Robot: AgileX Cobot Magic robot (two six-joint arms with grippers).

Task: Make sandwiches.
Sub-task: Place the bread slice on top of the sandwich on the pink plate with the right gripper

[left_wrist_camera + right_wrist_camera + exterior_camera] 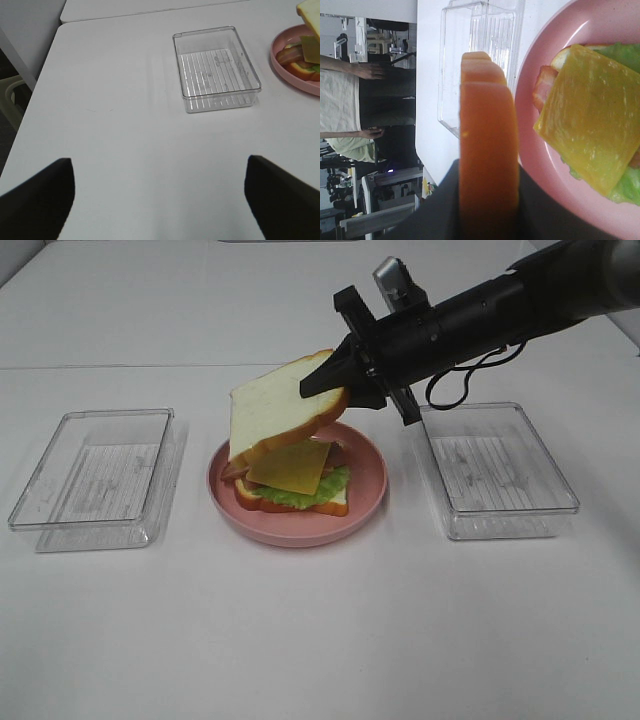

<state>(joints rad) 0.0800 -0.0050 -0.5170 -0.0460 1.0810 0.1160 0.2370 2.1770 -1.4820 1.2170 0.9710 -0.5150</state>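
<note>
On the pink plate [370,490] lies the lower part of the sandwich: a bread slice [290,505], green lettuce [305,493], bacon and a yellow cheese square [292,467] on top. My right gripper [325,385] is shut on the edge of a second bread slice [275,405], which hangs tilted over the stack's left side. The right wrist view shows that slice's orange crust [487,150] clamped between the dark fingers [445,200], with the cheese [592,135] below. My left gripper [160,190] is open over bare table, far from the plate [295,75].
A clear plastic tray [95,480] sits left of the plate and another [495,470] to its right, under the right arm. The left tray [215,67] lies ahead of the left gripper. The table's edge runs along the left gripper's far side.
</note>
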